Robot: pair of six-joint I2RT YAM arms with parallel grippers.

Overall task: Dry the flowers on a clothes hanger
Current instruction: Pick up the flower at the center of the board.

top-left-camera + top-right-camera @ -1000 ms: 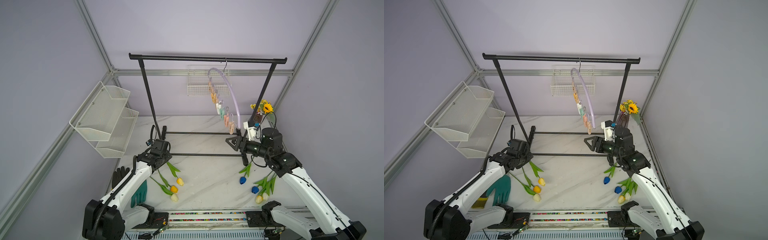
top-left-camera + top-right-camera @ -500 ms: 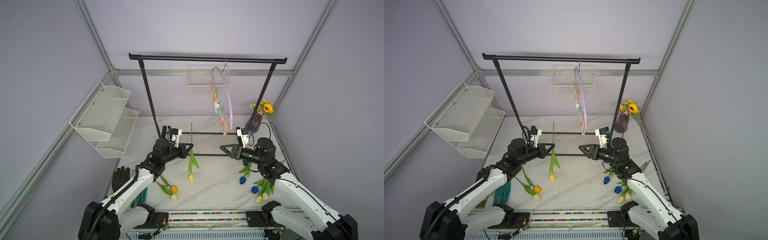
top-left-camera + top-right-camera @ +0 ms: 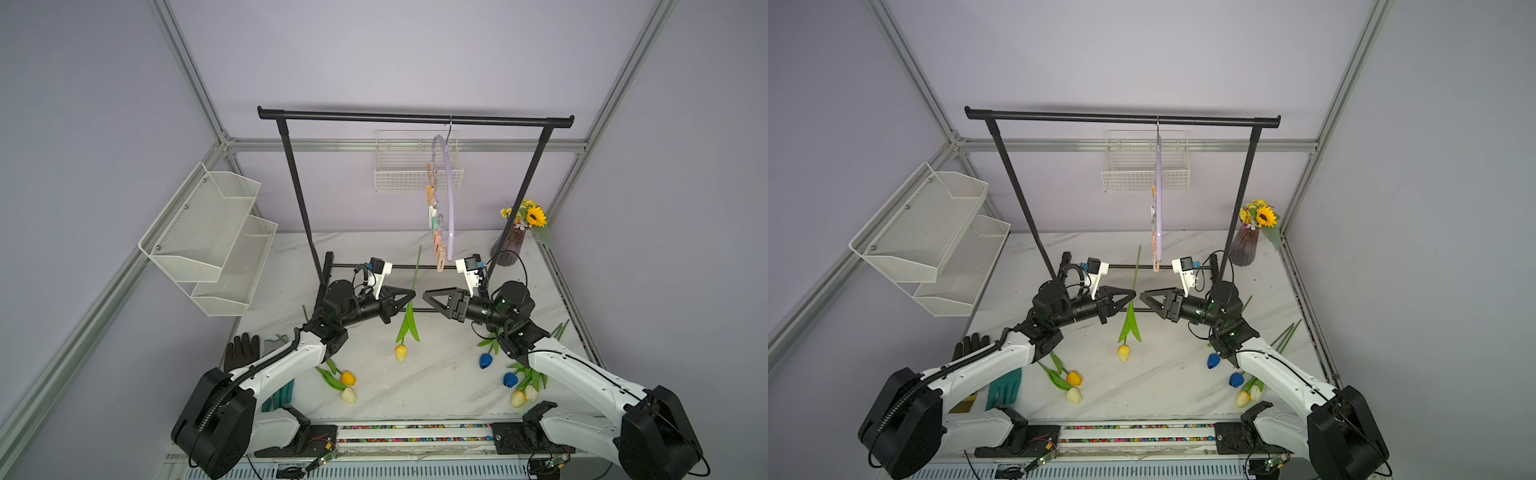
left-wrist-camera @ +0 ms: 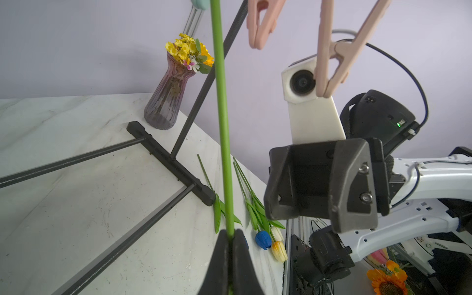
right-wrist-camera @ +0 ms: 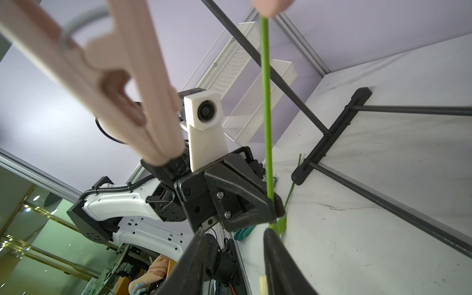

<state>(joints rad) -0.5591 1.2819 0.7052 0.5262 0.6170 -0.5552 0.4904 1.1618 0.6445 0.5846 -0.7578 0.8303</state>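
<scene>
The desk [image 3: 436, 382] looks like white marble with grey veins, matt and lightly scuffed. The rack [image 3: 415, 117] is black metal with a grainy coat. The hanger [image 3: 452, 199] is smooth lilac plastic, possibly translucent. Its pegs [image 4: 323, 63] are matt pastel plastic. The vase [image 4: 168, 102] is ribbed tinted glass. The stem [image 4: 222, 115] is smooth green plastic. The fingers [image 4: 352, 184] are matt black plastic. The baskets [image 3: 208, 224] are white wire mesh.

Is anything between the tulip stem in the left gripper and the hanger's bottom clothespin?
Nothing visible. The yellow tulip stem rises free from the left gripper to beside the peach clothespin; the right gripper is close beside the left one, part open.
</scene>
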